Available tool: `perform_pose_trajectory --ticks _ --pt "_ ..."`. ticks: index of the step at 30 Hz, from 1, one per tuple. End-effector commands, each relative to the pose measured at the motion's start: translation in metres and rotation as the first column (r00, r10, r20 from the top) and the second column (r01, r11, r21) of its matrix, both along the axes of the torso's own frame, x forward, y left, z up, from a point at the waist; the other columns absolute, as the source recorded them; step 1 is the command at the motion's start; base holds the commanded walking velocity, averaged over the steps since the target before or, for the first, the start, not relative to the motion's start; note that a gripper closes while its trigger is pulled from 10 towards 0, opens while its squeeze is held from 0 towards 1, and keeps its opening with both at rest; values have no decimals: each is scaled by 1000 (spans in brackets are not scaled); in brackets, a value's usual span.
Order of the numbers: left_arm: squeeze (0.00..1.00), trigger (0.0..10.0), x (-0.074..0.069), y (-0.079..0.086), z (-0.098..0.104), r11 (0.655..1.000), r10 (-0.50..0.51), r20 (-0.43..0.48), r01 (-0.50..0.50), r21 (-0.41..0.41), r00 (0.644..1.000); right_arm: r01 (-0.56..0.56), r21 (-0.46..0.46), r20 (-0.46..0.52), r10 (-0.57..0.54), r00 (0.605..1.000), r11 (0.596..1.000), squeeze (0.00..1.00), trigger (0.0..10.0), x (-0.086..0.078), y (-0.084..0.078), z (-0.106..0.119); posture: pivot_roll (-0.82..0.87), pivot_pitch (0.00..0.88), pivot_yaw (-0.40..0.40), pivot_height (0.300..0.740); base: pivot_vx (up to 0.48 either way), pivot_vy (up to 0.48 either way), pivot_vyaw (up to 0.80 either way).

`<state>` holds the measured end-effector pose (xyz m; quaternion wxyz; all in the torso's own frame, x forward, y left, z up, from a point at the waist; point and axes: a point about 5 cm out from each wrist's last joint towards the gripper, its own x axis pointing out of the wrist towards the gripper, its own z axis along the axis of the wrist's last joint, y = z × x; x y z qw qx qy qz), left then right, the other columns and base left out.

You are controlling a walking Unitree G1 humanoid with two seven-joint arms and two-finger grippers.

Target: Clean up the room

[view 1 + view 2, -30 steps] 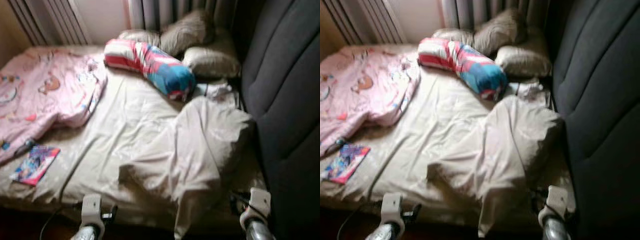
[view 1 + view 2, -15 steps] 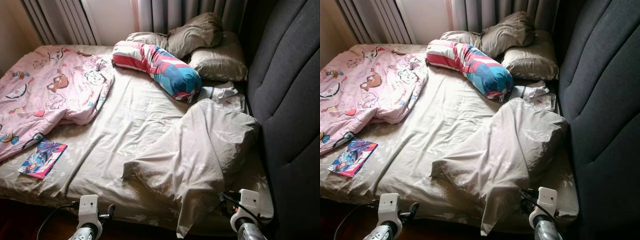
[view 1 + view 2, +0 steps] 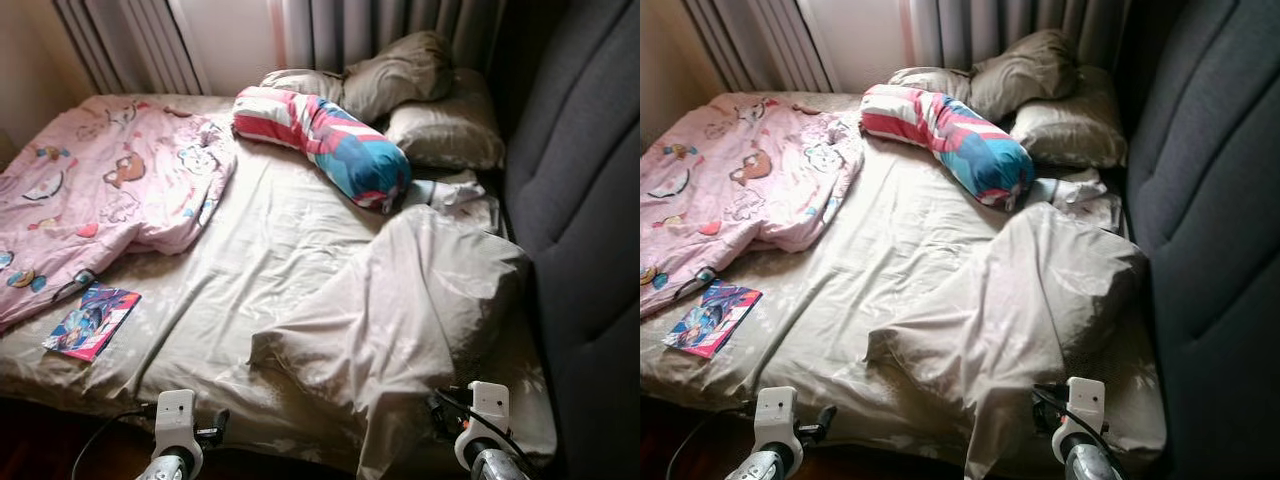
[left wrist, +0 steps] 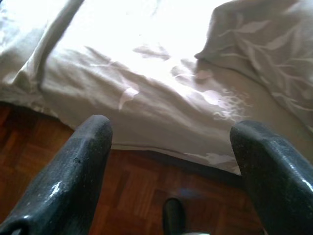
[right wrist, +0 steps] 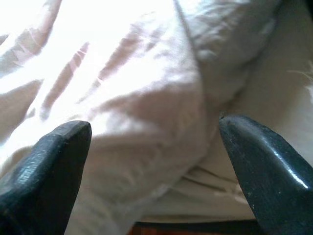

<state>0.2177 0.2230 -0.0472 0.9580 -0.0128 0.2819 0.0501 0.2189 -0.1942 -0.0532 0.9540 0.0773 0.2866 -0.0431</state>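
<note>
Approach step: robot faces the messy bed, nothing gripped. Left gripper and right gripper both spread wide, low at the near bed edge. Crumpled blanket lies just beyond the right gripper; next move probably reach and pinch it.

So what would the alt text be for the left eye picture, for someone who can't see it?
An unmade bed with a crumpled beige blanket at its near right, a pink cartoon quilt at left and a small colourful book below it. A striped red-and-blue bolster and beige pillows lie at the head.
</note>
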Motion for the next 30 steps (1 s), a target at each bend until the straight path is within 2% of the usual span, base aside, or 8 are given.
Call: perform_pose_trajectory --ticks 1,11,20,21,22,30 --pt "0 10000 -5 4 -2 1000 -7 -23 7 8 1000 5 11 -30 -4 1000 1000 0 10000 -4 1 -4 -52 80 47 740 0 0 0" --pt "0 10000 -6 2 -3 1000 -19 -26 19 8 999 20 24 -66 -18 998 999 0 10000 -6 2 -7 -44 87 47 740 0 0 0" --pt "0 10000 -15 7 -7 1000 -19 -42 20 18 999 17 104 -87 -8 996 994 8 10000 -10 11 -11 -42 120 62 740 0 0 0" --pt "0 10000 -15 8 -7 1000 -20 -44 21 19 999 14 103 -91 -4 996 995 643 10000 -11 11 -12 -42 120 62 740 0 0 0" --pt "0 10000 -17 9 -7 999 -23 -47 24 21 999 24 97 -107 -14 994 995 1000 10000 -14 12 -14 -39 130 70 740 0 0 0" --pt "0 10000 -20 17 -6 998 -44 -45 46 42 998 113 87 -159 -98 982 990 988 10000 -17 12 -18 -15 161 103 740 0 0 0"
